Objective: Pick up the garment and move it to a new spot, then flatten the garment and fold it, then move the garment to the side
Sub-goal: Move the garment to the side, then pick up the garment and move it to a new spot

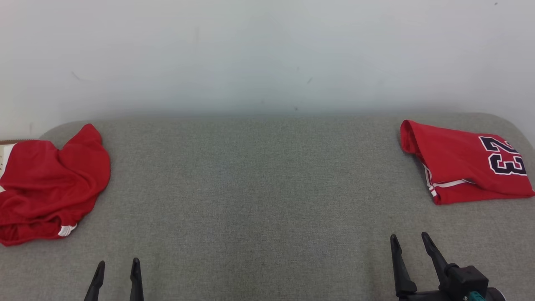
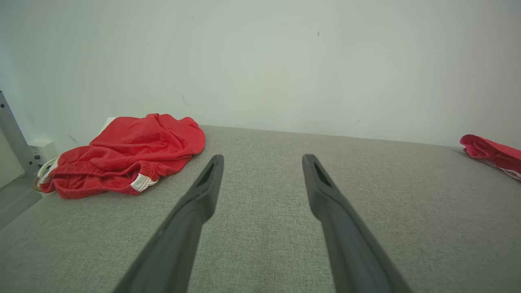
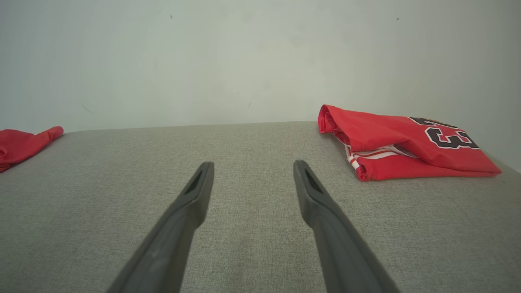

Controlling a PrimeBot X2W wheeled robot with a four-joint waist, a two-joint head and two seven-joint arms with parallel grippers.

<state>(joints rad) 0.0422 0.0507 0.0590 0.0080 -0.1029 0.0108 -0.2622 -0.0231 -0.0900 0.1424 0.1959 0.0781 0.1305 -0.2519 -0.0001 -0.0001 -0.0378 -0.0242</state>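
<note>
A crumpled red garment (image 1: 48,184) with white trim lies in a heap at the far left of the grey padded table (image 1: 259,188); the left wrist view has this crumpled garment (image 2: 126,156) ahead and to the left of the fingers. A folded red jersey (image 1: 464,163) with a dark "23" lies at the far right, and in the right wrist view the jersey (image 3: 403,146) sits ahead to the right. My left gripper (image 1: 118,264) is open near the front edge, well clear of the heap. Over at the front right, my right gripper (image 1: 409,238) is open and holds nothing.
A pale wall (image 1: 267,54) rises directly behind the table. A metal post (image 2: 12,134) and a white socket box (image 2: 40,149) stand past the table's left end. The rounded back right corner of the table (image 1: 510,121) is close to the jersey.
</note>
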